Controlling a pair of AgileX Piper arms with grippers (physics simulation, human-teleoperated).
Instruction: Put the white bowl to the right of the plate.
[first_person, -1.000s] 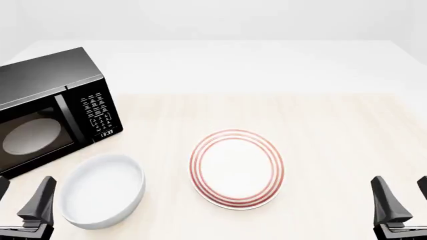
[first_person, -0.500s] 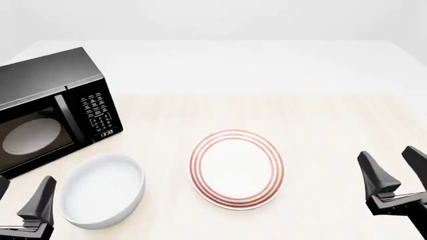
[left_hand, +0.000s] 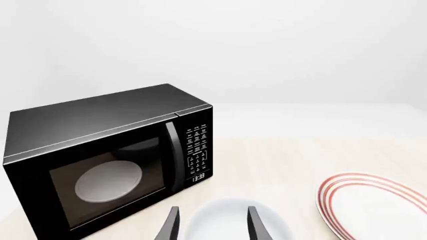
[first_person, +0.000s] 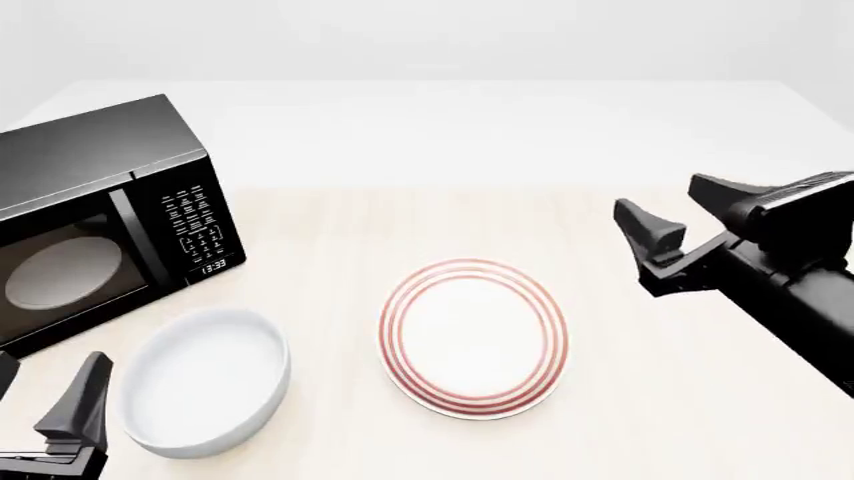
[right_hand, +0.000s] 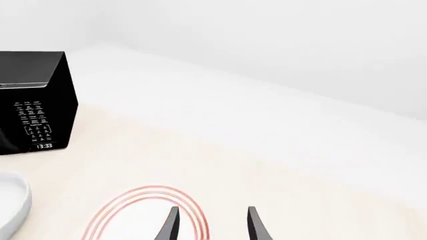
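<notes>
- Two grippers are showing in the front view, and neither one is holding anything.
- The right gripper (first_person: 671, 217) is hanging above the table to the right of the plate (first_person: 474, 338), well apart from it, with its fingers spread wide and pointing toward the left.
- In the right wrist view its two dark fingertips (right_hand: 171, 225) are standing apart with only bare gap between them, and the plate's red rings (right_hand: 150, 212) are lying just beyond them.
- The left gripper (first_person: 47, 405) is sitting low at the near left corner, just beside the white bowl (first_person: 204, 380) but not touching it.
- In the left wrist view its fingers (left_hand: 171, 226) are also parted, with the bowl's far rim (left_hand: 233, 220) showing in the gap.
- The white bowl is resting upright on the light wooden table (first_person: 534, 215), to the left of the plate and near it, with a strip of table between the two.
- The plate is lying flat near the middle of the table.
- One black microwave (first_person: 100, 220) is standing at the far left, behind the bowl, its door shut and its display reading 13:33.
</notes>
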